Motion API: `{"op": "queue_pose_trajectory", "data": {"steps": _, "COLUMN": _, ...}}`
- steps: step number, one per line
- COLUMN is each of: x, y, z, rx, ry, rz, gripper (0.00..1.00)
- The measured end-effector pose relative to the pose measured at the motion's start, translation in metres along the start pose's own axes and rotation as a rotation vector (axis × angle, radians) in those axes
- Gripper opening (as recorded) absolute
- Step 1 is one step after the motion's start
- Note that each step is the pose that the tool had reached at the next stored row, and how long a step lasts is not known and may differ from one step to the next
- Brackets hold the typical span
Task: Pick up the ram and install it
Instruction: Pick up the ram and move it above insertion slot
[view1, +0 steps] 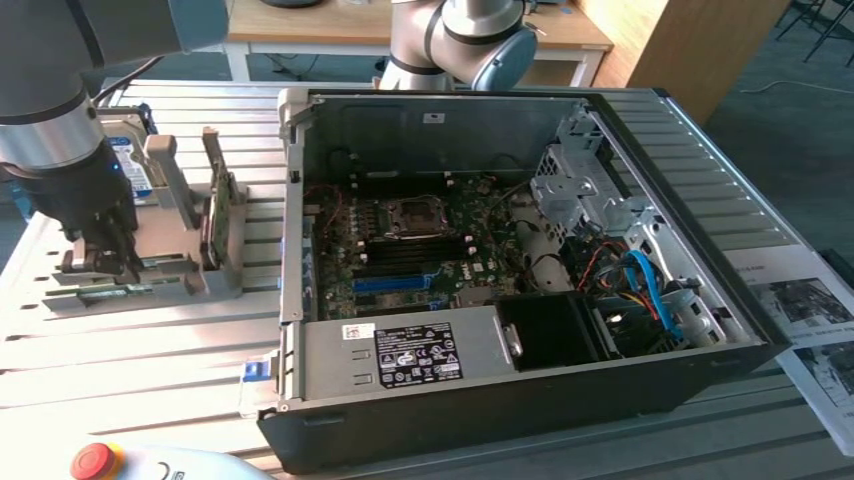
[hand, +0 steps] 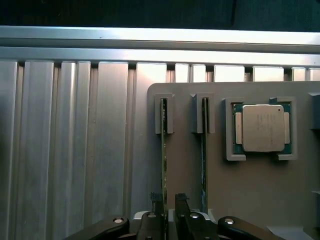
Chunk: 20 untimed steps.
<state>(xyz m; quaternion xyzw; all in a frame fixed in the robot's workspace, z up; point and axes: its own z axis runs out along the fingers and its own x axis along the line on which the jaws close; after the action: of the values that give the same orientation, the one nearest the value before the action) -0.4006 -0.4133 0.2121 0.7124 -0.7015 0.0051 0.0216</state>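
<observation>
Part open and empty at the gripper (hand: 169, 200); straddles the ram (hand: 163, 150), edge-on between the fingertips in its holder (hand: 250, 192) slot. Could tilt or jam it if closed off-centre.

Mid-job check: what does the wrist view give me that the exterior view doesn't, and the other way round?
Wrist view adds: the thin green ram stick standing on edge in its slot, between the fingers of the open gripper, a second stick beside it, and the square silvery CPU chip in its pocket. Exterior view adds: the open black computer case with its green motherboard, and the red stop button. Shared: the gripper low over the grey plastic parts holder on the ribbed aluminium table.
</observation>
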Motion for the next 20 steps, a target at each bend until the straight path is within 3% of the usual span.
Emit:
{"op": "queue_pose_trajectory", "data": {"steps": 5, "x": 0.0002, "y": -0.0003, "z": 0.0, "rx": 0.0008, "ry": 0.0006, "rz": -0.025, "gripper": 0.24}}
{"op": "queue_pose_trajectory", "data": {"steps": 20, "x": 0.0, "y": -0.0005, "z": 0.0067, "rx": 0.0009, "ry": 0.0007, "rz": -0.025, "gripper": 0.24}}
